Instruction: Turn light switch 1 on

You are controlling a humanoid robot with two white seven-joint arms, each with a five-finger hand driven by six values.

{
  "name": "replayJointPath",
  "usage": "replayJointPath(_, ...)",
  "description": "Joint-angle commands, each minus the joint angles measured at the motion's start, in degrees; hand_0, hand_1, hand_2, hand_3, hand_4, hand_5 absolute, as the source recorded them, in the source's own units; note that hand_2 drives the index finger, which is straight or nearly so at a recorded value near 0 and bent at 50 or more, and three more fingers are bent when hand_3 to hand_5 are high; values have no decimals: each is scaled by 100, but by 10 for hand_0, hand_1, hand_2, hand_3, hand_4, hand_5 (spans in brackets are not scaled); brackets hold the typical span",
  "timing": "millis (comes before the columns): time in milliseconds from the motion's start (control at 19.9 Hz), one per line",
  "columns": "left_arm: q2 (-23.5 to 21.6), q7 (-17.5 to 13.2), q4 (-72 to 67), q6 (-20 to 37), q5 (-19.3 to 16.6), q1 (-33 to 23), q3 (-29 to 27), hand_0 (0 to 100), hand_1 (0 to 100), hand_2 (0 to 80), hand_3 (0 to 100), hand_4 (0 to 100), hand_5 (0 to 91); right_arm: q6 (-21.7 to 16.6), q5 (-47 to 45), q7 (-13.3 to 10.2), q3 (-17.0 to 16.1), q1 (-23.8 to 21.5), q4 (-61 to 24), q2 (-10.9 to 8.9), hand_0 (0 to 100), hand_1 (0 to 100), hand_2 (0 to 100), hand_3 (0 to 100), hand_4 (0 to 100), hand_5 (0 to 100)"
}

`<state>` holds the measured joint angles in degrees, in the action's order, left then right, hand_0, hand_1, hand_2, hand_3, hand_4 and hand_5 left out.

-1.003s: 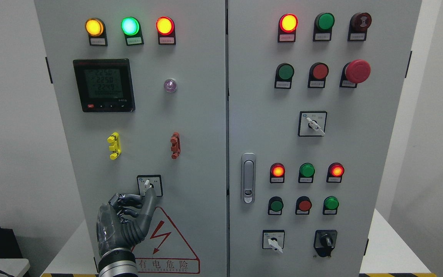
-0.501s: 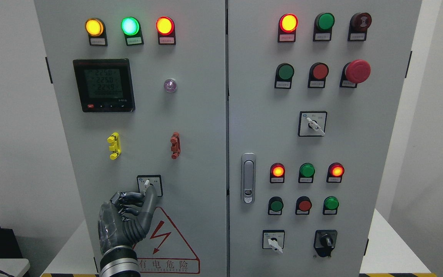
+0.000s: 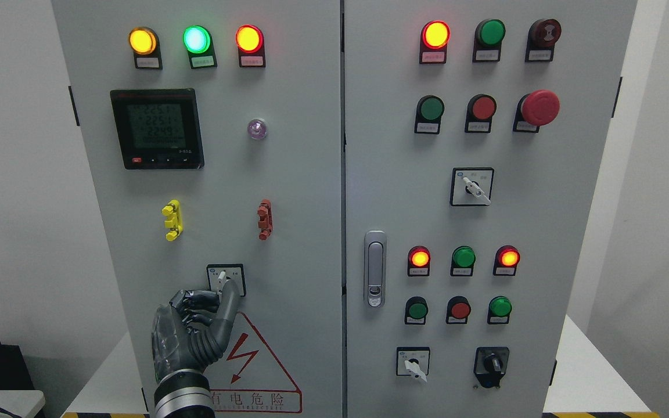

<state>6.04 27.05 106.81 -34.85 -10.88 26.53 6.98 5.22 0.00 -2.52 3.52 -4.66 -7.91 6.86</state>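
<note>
The light switch (image 3: 226,279) is a small rotary selector in a black-framed white plate, low on the left cabinet door (image 3: 299,174). Its white lever points up. My left hand (image 3: 221,292) comes up from the bottom edge just below and left of the switch. Its fingers (image 3: 198,301) are curled, with their tips at the plate's lower left corner. Its thumb (image 3: 229,302) is stretched up, and its tip lies over the lower right of the knob. I see no closed grip around the lever. The right arm is out of view.
The left door also carries three lit lamps (image 3: 195,39), a digital meter (image 3: 157,128), and yellow (image 3: 171,220) and red (image 3: 265,219) clips. The right door has a handle (image 3: 375,268), push buttons, an emergency stop (image 3: 539,108) and more selectors (image 3: 472,187). A warning triangle (image 3: 253,360) lies under my hand.
My left hand has crept slightly to the right and closer to the switch. The lever has not turned.
</note>
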Motion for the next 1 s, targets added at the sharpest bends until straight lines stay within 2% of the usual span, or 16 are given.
replayJointPath(0,3,2,-29,-13,42,28,14,187,509,556,713,776,787,-3,-97,-2,0,0,0,0,120,389,0,0,0,0)
replayJointPath(952,12,2,-20,-30,33,72,49,219,482,567,727,784,795,-3,-105,-2,0,0,0,0,120,389,0,0,0,0)
